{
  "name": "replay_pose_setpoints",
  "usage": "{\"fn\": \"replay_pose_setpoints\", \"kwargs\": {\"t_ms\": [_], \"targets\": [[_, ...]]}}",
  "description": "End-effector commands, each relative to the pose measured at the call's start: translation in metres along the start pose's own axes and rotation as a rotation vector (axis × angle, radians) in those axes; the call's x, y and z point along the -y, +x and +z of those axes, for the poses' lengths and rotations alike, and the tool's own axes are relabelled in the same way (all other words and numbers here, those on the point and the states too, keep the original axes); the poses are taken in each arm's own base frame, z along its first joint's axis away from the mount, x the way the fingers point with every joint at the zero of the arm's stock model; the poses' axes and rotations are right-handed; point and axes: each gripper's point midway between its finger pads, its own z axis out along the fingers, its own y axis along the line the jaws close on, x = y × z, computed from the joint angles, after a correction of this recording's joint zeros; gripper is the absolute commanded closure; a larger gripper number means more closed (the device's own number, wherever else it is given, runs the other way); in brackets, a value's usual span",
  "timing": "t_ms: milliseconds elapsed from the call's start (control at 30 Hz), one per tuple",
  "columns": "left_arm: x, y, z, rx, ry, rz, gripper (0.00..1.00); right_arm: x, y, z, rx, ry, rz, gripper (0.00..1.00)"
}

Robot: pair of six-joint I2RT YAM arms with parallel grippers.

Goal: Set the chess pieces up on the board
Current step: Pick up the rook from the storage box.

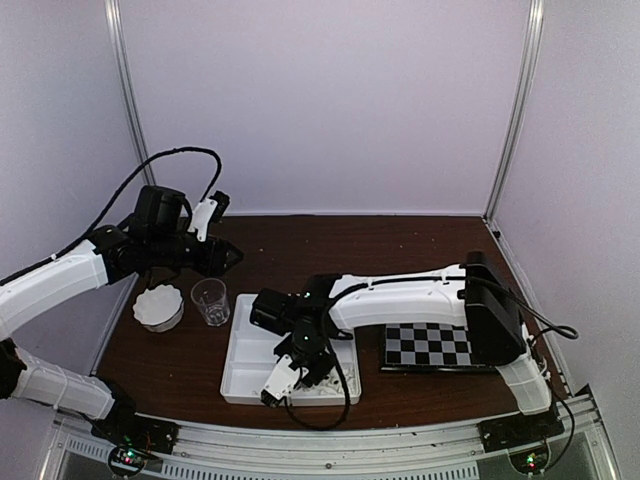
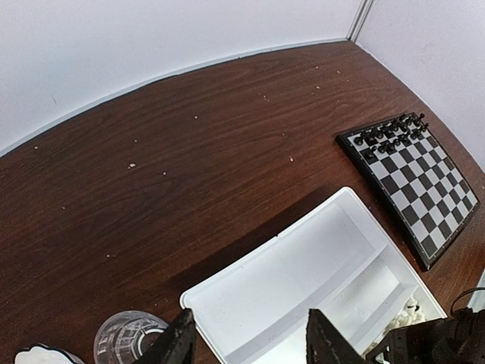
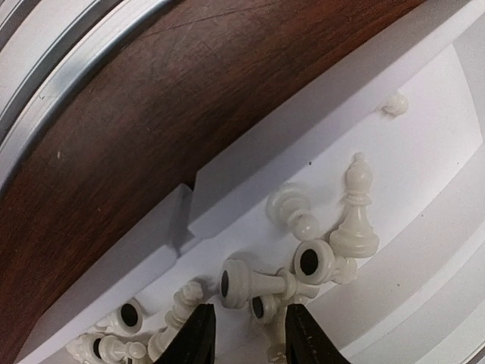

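Your right claw (image 3: 250, 337) hangs low over the near compartment of the white tray (image 3: 424, 152). Its jaws stand apart with nothing clamped between them. Right under its fingertips and just ahead of them lies a heap of white chess pieces (image 3: 258, 284). Most are tipped on their sides, with their dark-holed bases showing, and one base sits loose in the gap between the fingers. A little farther out, an upright white piece (image 3: 356, 216) stands against the heap. A small white piece (image 3: 395, 102) lies alone, well apart, toward the far end of the compartment.

Outward from the tray, the board (image 1: 430, 345) lies flat on the bench (image 1: 300, 245) just beside the tray, on its right, with one end hidden under your right arm. The black chess pieces (image 2: 390, 135) stand in two rows along one edge of the board, the edge farthest from your left wrist camera.

Your left claw (image 2: 254, 345) is raised above the bench near the tray's left corner, jaws open and empty, well apart from the board. A glass cup (image 2: 125, 337) stands just beside that corner, with a white bowl (image 2: 45, 355) next to it.
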Motion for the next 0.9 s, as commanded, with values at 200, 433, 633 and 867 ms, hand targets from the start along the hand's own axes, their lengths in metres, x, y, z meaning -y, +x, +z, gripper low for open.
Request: {"fn": "replay_pose_setpoints", "kwargs": {"t_ms": [200, 433, 633, 867], "targets": [[0.003, -0.011, 0.0, 0.046, 0.028, 0.019, 0.5, 0.0, 0.017, -0.003, -0.058, 0.007, -0.007, 0.66], [0.003, -0.01, 0.0, 0.043, 0.031, 0.018, 0.5, -0.006, 0.028, -0.003, -0.076, 0.011, 0.006, 0.67], [0.002, -0.01, 0.0, 0.045, 0.028, 0.019, 0.5, -0.004, 0.027, -0.003, -0.064, 0.028, 0.032, 0.73], [0.001, -0.01, 0.0, 0.043, 0.027, 0.018, 0.5, -0.001, 0.023, -0.019, -0.035, 0.045, 0.073, 0.76]]}}
